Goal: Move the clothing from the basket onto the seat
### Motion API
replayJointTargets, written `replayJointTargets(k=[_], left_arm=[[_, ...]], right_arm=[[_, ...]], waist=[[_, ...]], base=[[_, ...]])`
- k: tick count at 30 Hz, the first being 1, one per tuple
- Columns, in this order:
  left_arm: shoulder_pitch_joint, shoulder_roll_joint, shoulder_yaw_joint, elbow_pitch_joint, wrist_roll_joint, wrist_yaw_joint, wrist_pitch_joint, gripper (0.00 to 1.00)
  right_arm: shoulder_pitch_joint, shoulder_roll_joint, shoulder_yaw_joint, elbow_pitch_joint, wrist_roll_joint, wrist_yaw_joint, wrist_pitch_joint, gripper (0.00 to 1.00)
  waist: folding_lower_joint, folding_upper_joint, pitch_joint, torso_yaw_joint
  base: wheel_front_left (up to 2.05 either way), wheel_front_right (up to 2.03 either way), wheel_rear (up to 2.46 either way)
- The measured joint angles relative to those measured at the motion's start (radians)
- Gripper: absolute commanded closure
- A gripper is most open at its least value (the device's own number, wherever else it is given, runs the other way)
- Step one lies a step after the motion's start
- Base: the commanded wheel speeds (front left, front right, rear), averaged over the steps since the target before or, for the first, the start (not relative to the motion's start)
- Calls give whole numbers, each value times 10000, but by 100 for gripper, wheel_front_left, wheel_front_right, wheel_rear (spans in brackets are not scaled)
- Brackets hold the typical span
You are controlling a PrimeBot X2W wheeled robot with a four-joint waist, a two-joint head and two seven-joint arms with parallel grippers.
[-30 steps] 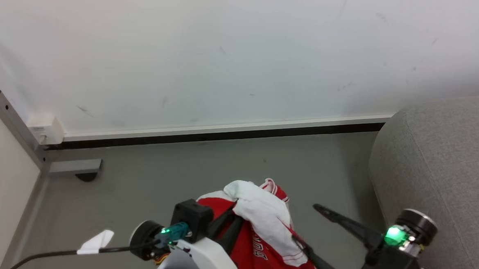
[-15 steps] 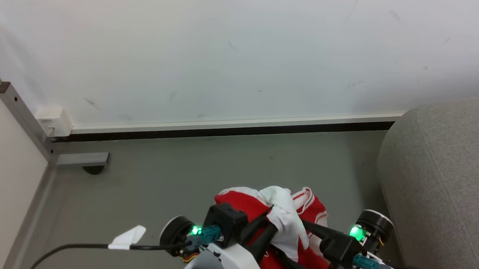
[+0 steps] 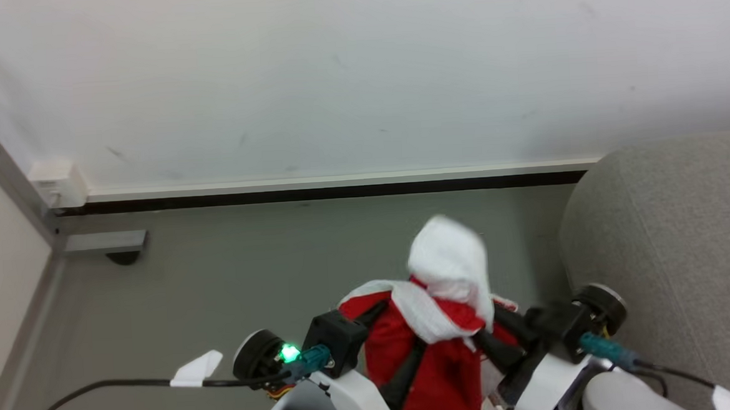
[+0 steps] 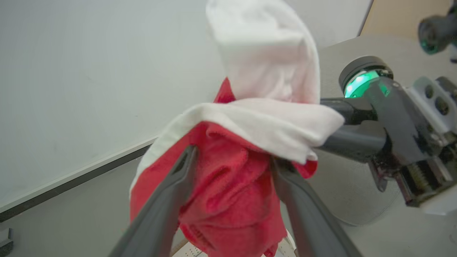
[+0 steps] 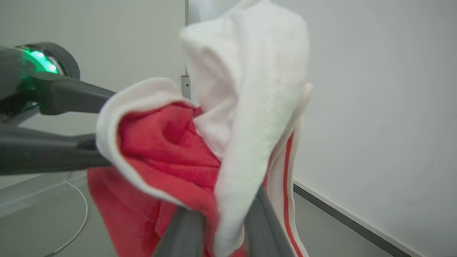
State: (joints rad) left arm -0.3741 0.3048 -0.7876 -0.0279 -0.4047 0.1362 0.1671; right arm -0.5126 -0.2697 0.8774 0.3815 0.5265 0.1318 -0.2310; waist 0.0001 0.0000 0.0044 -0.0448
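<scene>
Right under my head camera at 6 o'clock I've got the jersey bunched up in the air between both arms, so by my read the pick-up half is done and the carry and drop are left. A sliver of pale perforated plastic sits under the bundle in the left wrist view, and I take that for the basket, though it's too little to be sure. The left gripper has its fingers spread wide around a thick wad of red fabric, having just let it go. The right gripper has its fingers much closer together, pinching a fold of red and white with the striped trim hanging beside it. Pose-wise, the two pale forearms come up from 7 and 5 o'clock and the fingers converge in a V on the same bundle. In the left wrist view the right gripper's fingers reach in from 3 o'clock, touching the white band. A white flap stands up from the top of the bundle toward 12 o'clock, blurred, so I judge it's loose and swinging. Beyond it there's grey floor, with a black cable trailing off at 8 o'clock. The sofa sits at 3 o'clock, near the right arm, and nothing red is on the part I see. What's left, I reckon, is a swing toward 3 o'clock and a release. Farthest out, the white wall runs across 12 o'clock.
</scene>
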Motion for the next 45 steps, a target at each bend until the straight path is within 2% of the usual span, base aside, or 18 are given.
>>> replayJointTargets(k=[7,16,23,28,35,45], left_arm=[[29,-167,-109,614,15,-31,-384,0],[-182,-416,-198,984,-13,-127,-608,0],[-513,-662,-318,1110,-21,-280,-623,0],[-1057,-713,-357,1139,40,-403,-537,0],[-1859,-840,-477,1183,182,-663,-464,0],[-2713,-1080,-694,1350,316,-1081,-487,0]], right_arm=[[-55,-930,-849,-696,113,0,-136,100],[264,-2084,-1787,-1921,59,0,284,100],[644,-2343,-2809,-2606,-58,0,587,100],[457,-2341,-3632,-2878,-234,0,754,100],[-1114,-2491,-5285,-2307,6,2,1016,100],[-4939,-3693,-7453,280,-435,0,1824,100]], waist=[[0,0,176,-825],[-1,0,340,-2372],[-1,0,807,-3135],[-1,0,1420,-3212],[0,0,2398,-3009],[1,0,3512,-2165]], base=[[0,0,0],[0,0,0],[0,0,0],[0,0,0],[0,0,0],[0,0,0]])
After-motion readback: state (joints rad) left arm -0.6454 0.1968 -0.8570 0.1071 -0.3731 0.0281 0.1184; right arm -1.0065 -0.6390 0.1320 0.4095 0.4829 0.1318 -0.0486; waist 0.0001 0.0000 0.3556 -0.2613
